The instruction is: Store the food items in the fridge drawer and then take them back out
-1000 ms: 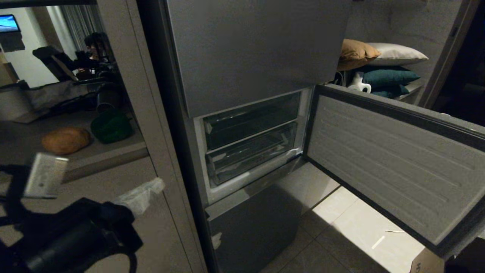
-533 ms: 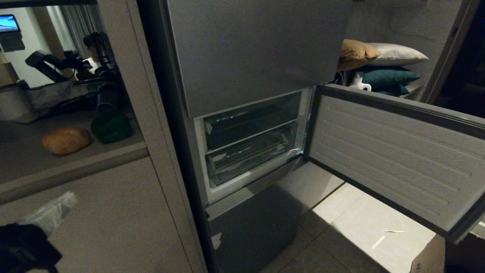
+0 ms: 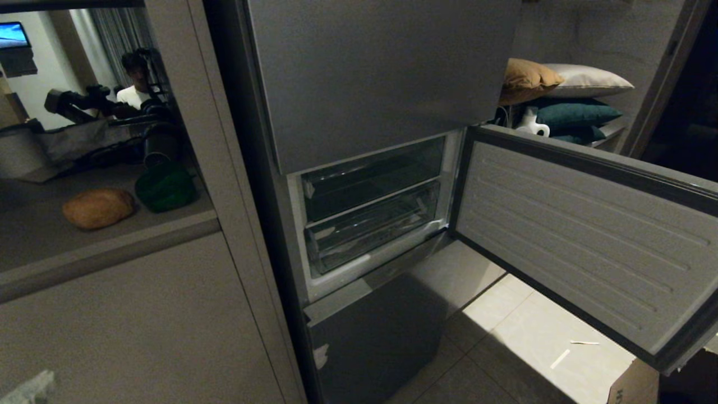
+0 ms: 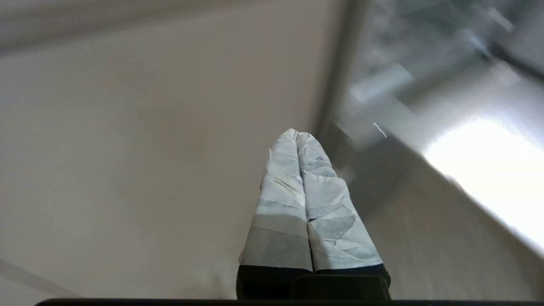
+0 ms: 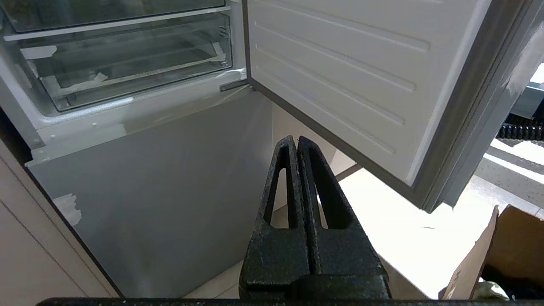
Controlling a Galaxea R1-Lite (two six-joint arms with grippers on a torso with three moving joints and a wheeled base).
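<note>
Potato-like lump (image 3: 97, 207) and green pepper-like item (image 3: 165, 187) both sat on the bench (image 3: 112, 235) in the alcove at left, side by side and just about touching, pepper farther back and to the right. Neither was in the fridge. Fridge drawer (image 3: 373, 224) (the lower clear one, another clear bin above it) looked pushed in and held no food as far as could be seen; middle fridge door (image 3: 583, 241) stood swung wide open to the right.

Left gripper (image 4: 304, 199) was shut with nothing between its taped fingers, facing the plain cabinet front below the bench; only a pale tip showed at the head view's bottom left corner. Right gripper (image 5: 297, 212) was also closed and empty, parked low in front of the fridge's bottom door (image 5: 161, 191).

Judged progress: very early. Door open, but drawer not pulled out, no food picked up, so storing and taking back out all remained.
</note>
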